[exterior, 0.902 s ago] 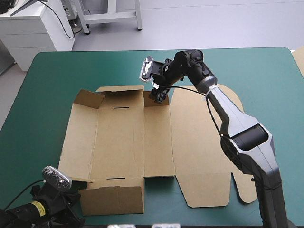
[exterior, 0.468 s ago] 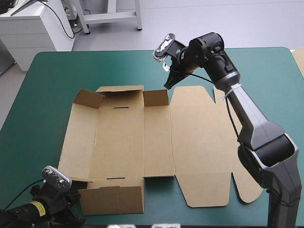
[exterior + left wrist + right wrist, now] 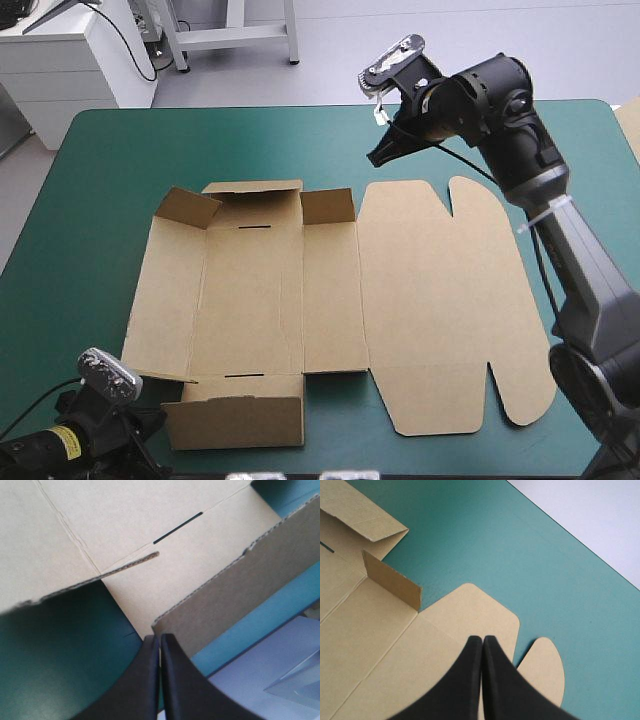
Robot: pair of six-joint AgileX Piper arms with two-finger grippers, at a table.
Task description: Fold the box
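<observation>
Brown corrugated board is filling most of what I am seeing: the box (image 3: 420,300) is lying opened out on the middle of the teal-green cover (image 3: 100,180), its lid panel flat, its small far flaps and its near flap (image 3: 240,590) standing up. My left gripper (image 3: 160,639) is sitting at the table's near left corner, largely in sight in the high view, its black fingers pressing together into one pointed arch with nothing between them. The tips are lying right at the raised near flap's corner, and I am not managing to tell whether they are touching it. That flap's cut edge is showing rough and fluted. My right gripper (image 3: 483,639) is hovering over the box's far edge, fingers likewise closed on nothing, their bases hiding part of the lid beside a rounded tab (image 3: 545,665).
</observation>
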